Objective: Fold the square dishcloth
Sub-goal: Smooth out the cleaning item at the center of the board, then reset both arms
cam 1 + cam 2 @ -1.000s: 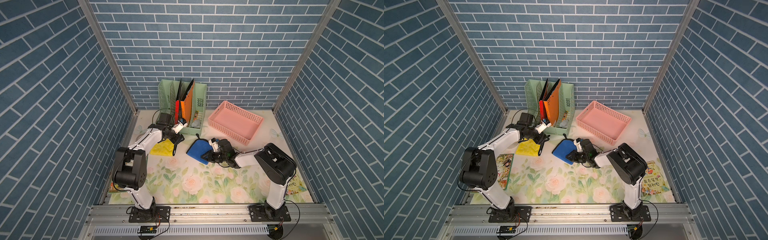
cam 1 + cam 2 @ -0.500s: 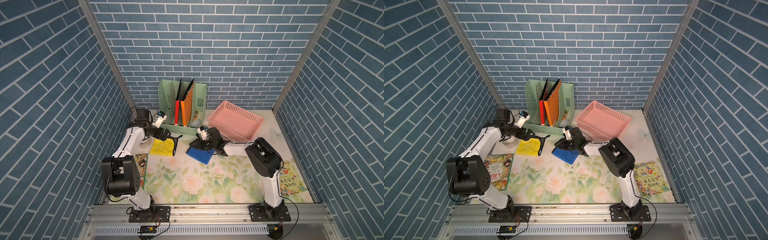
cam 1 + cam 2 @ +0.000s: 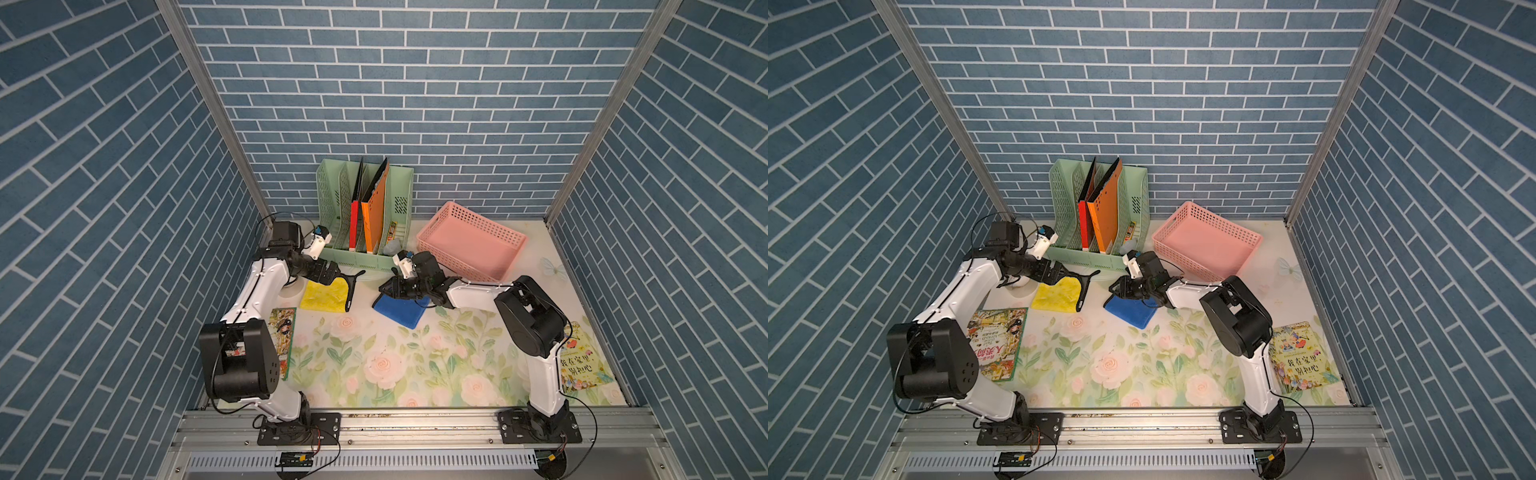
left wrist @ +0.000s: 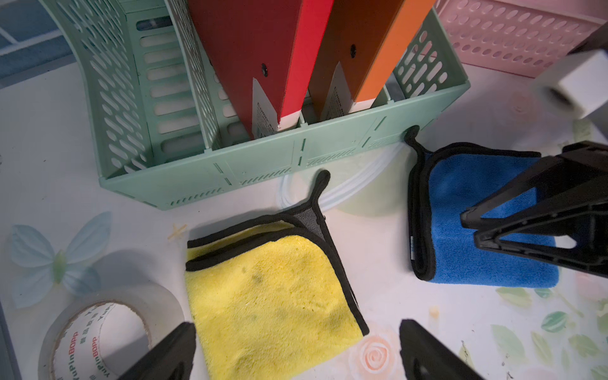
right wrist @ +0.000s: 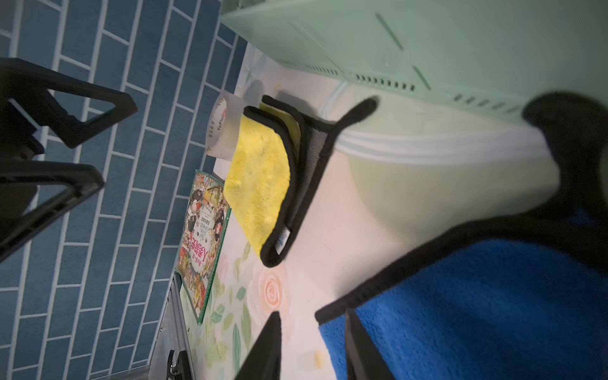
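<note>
Two folded, black-edged dishcloths lie flat on the floral mat. The yellow dishcloth [image 3: 324, 296] [image 4: 269, 296] is to the left and the blue dishcloth [image 3: 401, 312] [image 5: 477, 312] to the right. My left gripper [image 3: 352, 289] [image 4: 296, 329] hovers over the yellow cloth. It is wide open and holds nothing. My right gripper [image 3: 384, 289] [image 5: 314, 320] is low at the blue cloth's far-left corner. Its jaws are a little apart, one finger [image 5: 353, 332] over the cloth's corner and the other over bare mat. The cloth lies loose.
A green file rack [image 3: 365, 259] with red and orange folders stands just behind both cloths, and a pink basket [image 3: 469, 245] is at the back right. A tape roll [image 4: 65, 332] sits left of the yellow cloth. Picture books lie at the left edge [image 3: 282, 340] and the right edge [image 3: 582, 370].
My right gripper swung from the blue cloth's near-right side to its far-left corner, and its jaws have parted. My left gripper opened wide and drew back left over the yellow cloth.
</note>
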Motion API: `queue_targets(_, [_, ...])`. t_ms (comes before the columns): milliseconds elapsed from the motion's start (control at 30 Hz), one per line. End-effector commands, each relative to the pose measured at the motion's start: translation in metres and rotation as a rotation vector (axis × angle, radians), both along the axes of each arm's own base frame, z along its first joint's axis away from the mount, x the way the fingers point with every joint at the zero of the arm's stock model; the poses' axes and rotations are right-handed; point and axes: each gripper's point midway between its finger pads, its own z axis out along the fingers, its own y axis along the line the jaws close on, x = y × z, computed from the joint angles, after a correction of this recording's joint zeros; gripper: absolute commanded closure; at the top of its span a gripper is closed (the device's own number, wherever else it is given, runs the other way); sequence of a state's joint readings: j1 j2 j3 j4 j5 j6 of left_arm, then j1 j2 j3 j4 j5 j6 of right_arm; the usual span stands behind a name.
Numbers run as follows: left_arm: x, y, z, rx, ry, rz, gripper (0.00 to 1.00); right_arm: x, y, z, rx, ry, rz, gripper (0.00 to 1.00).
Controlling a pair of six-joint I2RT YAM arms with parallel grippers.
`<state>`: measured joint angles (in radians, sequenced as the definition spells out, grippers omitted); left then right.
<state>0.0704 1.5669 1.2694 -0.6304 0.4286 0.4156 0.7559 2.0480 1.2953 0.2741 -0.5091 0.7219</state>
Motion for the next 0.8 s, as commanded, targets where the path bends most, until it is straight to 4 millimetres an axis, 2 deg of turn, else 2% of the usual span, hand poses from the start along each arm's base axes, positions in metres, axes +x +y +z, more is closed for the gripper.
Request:
queue_targets(0, [0.003, 0.010, -0.006, 0.043, 0.008, 0.038, 0.00, 0.018, -0.021, -0.021, -0.089, -0.015, -0.024, 0.66])
queue_targets(100, [0.005, 0.016, -0.012, 0.068, -0.019, 0.074, 0.00, 0.032, -0.041, -0.053, -0.115, 0.019, -0.081, 0.65])
queue_targets(200, [0.006, 0.016, -0.015, 0.064, -0.025, 0.077, 0.00, 0.033, -0.050, -0.075, -0.109, 0.042, -0.109, 0.64])
queue_targets(300, [0.006, 0.015, -0.020, 0.053, -0.014, 0.080, 0.00, 0.030, -0.051, -0.090, -0.115, 0.055, -0.106, 0.63])
queue_targets(367, [0.008, 0.016, -0.024, 0.049, -0.011, 0.095, 0.00, 0.030, -0.051, -0.085, -0.108, 0.045, -0.103, 0.60])
queue_targets(433, [0.011, 0.019, -0.026, 0.052, -0.020, 0.121, 0.00, 0.031, -0.046, -0.061, -0.061, 0.021, -0.094, 0.55])
queue_targets(467, [0.012, 0.020, -0.027, 0.053, -0.029, 0.130, 0.00, 0.034, -0.044, -0.041, -0.034, -0.010, -0.091, 0.47])
queue_targets(500, [0.013, 0.022, -0.027, 0.058, -0.038, 0.142, 0.00, 0.036, -0.043, -0.021, -0.024, -0.045, -0.091, 0.37])
queue_targets(533, [0.017, 0.024, -0.025, 0.061, -0.058, 0.158, 0.00, 0.041, -0.043, 0.005, -0.019, -0.110, -0.094, 0.15])
queue_targets(567, [0.020, 0.025, -0.022, 0.059, -0.075, 0.175, 0.00, 0.045, -0.049, 0.026, -0.050, -0.163, -0.108, 0.02])
queue_targets(667, [0.029, 0.030, -0.010, 0.037, -0.144, 0.236, 0.00, 0.053, -0.076, 0.090, -0.144, -0.350, -0.158, 0.01])
queue_targets(733, [0.035, 0.030, -0.001, 0.005, -0.205, 0.273, 0.00, 0.058, -0.104, 0.119, -0.213, -0.467, -0.219, 0.00])
queue_targets(767, [0.037, 0.031, 0.004, -0.017, -0.243, 0.295, 0.00, 0.059, -0.124, 0.140, -0.242, -0.538, -0.268, 0.01])
